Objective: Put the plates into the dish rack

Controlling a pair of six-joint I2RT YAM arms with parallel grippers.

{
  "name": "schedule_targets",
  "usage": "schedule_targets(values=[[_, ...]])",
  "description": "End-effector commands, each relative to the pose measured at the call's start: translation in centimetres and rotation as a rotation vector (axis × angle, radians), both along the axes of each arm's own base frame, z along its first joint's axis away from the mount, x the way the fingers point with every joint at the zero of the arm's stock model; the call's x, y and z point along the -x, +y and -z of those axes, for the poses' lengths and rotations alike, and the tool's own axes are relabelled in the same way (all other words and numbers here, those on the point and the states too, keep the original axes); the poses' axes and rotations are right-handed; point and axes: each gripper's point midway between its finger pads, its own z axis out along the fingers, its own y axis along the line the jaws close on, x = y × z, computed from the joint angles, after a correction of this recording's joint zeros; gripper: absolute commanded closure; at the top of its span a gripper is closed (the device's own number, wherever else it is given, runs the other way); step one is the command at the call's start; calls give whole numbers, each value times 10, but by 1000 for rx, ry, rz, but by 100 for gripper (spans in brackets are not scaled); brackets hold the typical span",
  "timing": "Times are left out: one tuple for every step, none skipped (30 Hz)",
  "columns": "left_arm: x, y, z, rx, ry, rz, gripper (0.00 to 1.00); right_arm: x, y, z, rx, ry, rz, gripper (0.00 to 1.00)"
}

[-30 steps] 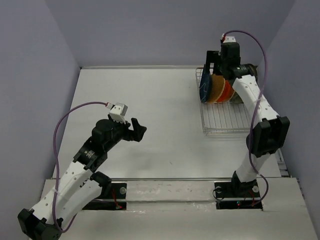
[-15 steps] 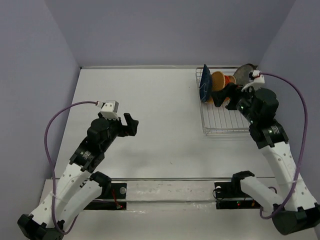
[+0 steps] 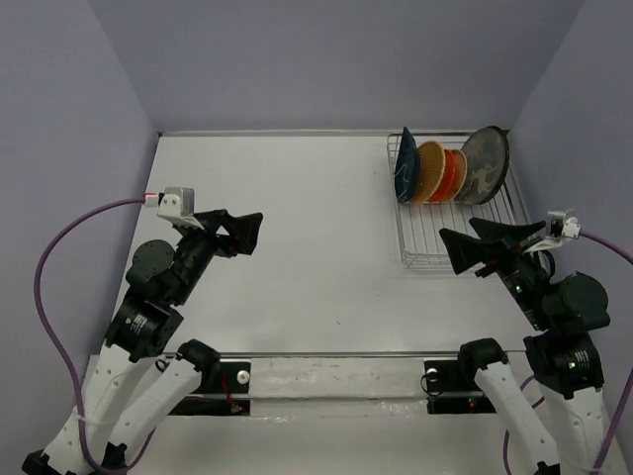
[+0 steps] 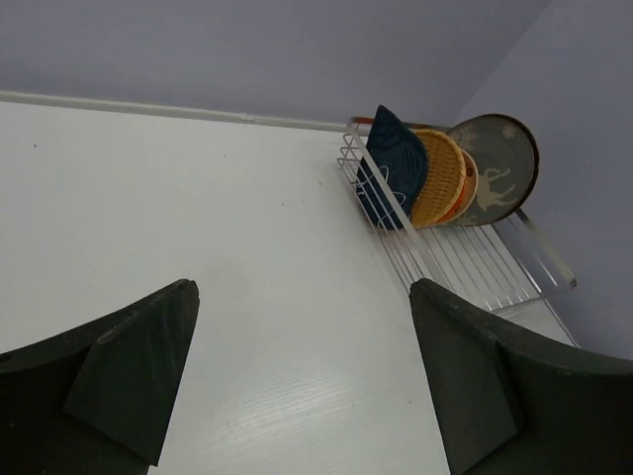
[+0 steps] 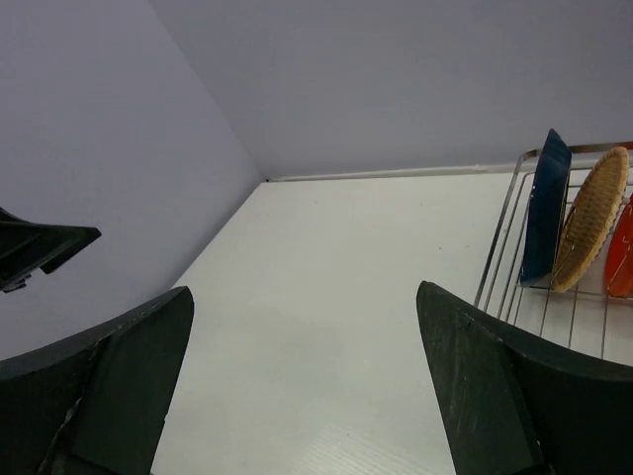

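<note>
Five plates stand on edge in a row at the far end of the dish rack (image 3: 450,242), beyond the right gripper (image 3: 457,229): dark blue leaf plate (image 3: 404,176), tan waffle plate (image 3: 429,171), orange-red plate (image 3: 453,174) mostly hidden between its neighbours, tan-orange plate, and grey deer plate (image 3: 485,166). Any plate behind these cannot be made out. The right gripper, spread wide and empty, hangs over the rack's near edge; the left gripper (image 3: 250,234), equally wide and empty, hovers above the white worktop (image 3: 326,218), the rack well off to its right.
</note>
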Motion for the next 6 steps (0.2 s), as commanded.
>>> schedule_targets(values=[[5, -4, -23, 107, -55, 22, 1, -1, -2, 12, 6, 45, 12, 0], [6, -5, -21, 106, -57, 28, 1, -1, -1, 14, 4, 51, 10, 0], [6, -5, -20, 105, -58, 30, 1, -2, -1, 15, 1, 58, 10, 0], [5, -4, -20, 102, -59, 28, 1, -3, 0, 15, -3, 61, 8, 0], [4, -4, -17, 98, -56, 23, 1, -3, 0, 15, -9, 66, 7, 0], [4, -4, -15, 96, -53, 23, 1, -4, 0, 15, -11, 70, 6, 0]])
